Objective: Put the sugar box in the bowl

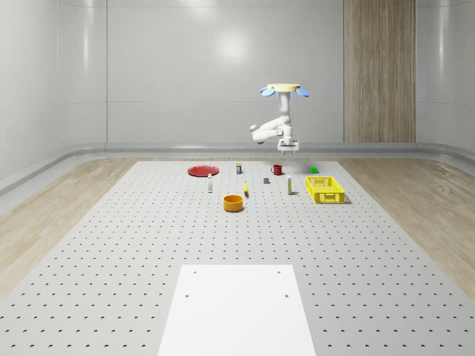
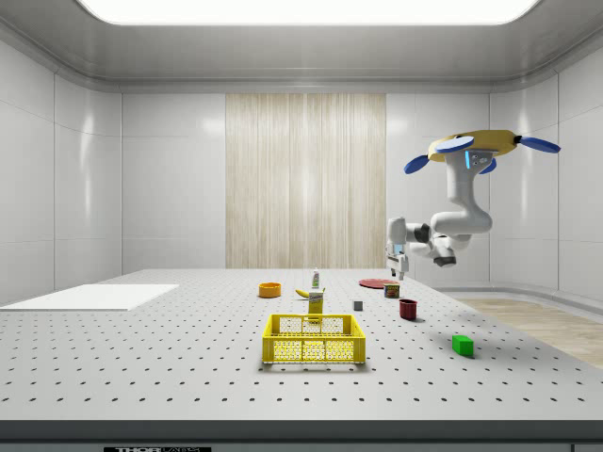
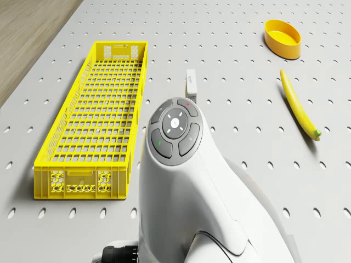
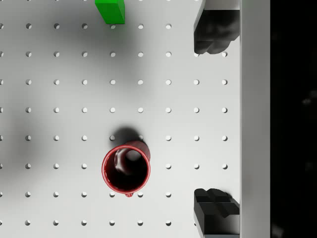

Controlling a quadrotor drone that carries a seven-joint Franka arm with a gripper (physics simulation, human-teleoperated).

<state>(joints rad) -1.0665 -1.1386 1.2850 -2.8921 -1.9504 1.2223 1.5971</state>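
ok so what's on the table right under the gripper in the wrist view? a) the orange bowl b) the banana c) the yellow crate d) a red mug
d: the wrist view looks straight down on a red mug on the perforated table, beside the open gripper, with a green block farther off.

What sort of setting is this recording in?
Likely a simulated indoor test room: plain panelled walls enclose a large perforated platform. Small props dot it, such as a yellow crate and an orange bowl, while the drone hovers above them.
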